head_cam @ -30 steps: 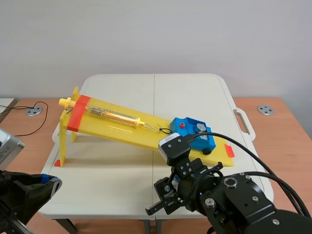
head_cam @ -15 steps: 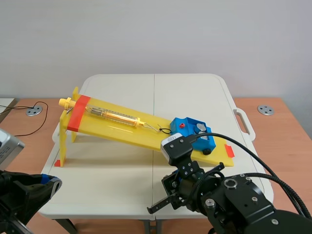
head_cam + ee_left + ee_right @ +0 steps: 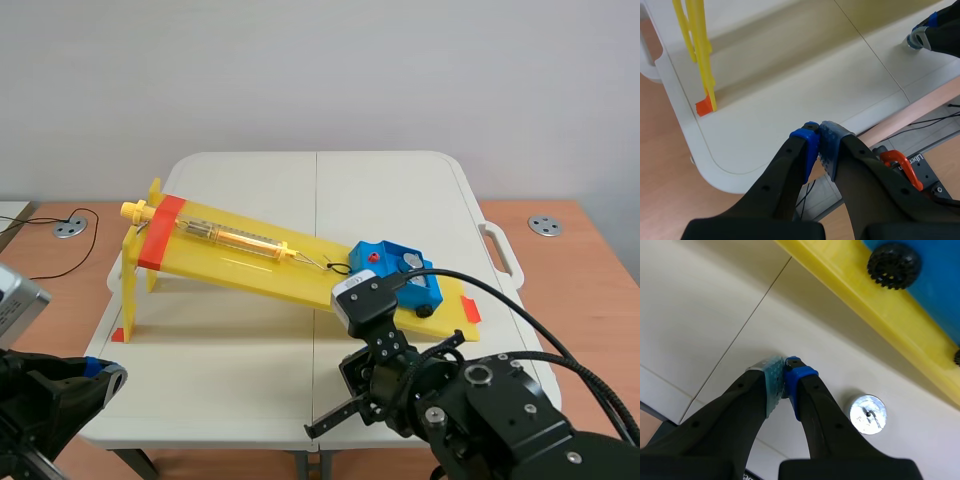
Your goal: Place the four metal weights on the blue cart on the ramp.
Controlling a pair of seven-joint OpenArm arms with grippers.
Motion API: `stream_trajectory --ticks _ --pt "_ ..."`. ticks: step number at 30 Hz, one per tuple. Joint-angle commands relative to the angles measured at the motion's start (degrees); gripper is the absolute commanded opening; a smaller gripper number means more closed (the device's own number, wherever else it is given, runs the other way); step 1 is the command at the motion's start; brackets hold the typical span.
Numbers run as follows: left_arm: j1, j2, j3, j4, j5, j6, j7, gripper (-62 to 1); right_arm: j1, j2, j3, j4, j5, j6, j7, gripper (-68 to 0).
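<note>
Right gripper (image 3: 785,372) pressed shut on nothing, low over table (image 3: 700,305); one metal weight (image 3: 867,414) lies on the table just beside it, near ramp (image 3: 865,300) edge. Blue cart (image 3: 392,272) sits low on the ramp with two weights (image 3: 411,260) on top. Left gripper (image 3: 819,142) closed, empty, at table's near edge.

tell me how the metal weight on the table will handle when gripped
The weight looks like solid shiny metal, so it is likely stiff and heavy for its size. Its smooth round side may slip in a grip. It seems to sit flat on the table, so it probably won't roll.
</note>
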Motion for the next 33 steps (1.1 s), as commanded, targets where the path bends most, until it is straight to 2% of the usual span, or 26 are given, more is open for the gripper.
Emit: stream_trajectory --ticks 1,6,9,14,19,26,30,33 --pt "-1.14 -0.33 -0.83 3.56 -2.54 -1.14 -5.55 -57.3 1.05 2.91 0.22 11.26 2.36 -1.7 2.93 -66.9" --pt "-1.14 -0.33 -0.83 3.56 -2.54 -1.14 -5.55 -57.3 -4.17 6.27 2.32 21.31 7.19 -1.64 -0.17 -66.9" --pt "-1.14 -0.33 -0.83 3.56 -2.54 -1.14 -5.55 -57.3 -7.85 8.31 5.16 27.52 11.1 -0.39 -2.14 -66.9" --pt "-1.14 -0.33 -0.83 3.56 -2.54 -1.14 -5.55 -57.3 -13.31 10.4 12.33 36.72 18.05 2.47 -6.1 -66.9" --pt "-1.14 -0.33 -0.83 3.56 -2.54 -1.14 -5.55 -57.3 -16.09 10.4 20.76 43.06 23.02 3.98 -10.29 -66.9" --pt "-1.14 -0.33 -0.83 3.56 -2.54 -1.14 -5.55 -57.3 -14.82 10.32 29.03 45.92 23.43 3.87 -10.56 -66.9" --pt "-1.14 -0.33 -0.83 3.56 -2.54 -1.14 -5.53 -57.3 -11.56 10.03 29.59 45.77 22.99 3.65 -10.16 -66.8" --pt "-1.14 -0.33 -0.83 3.56 -2.54 -1.16 -5.53 -57.3 -8.11 9.35 28.96 44.26 20.9 3.21 -10.16 -66.8"
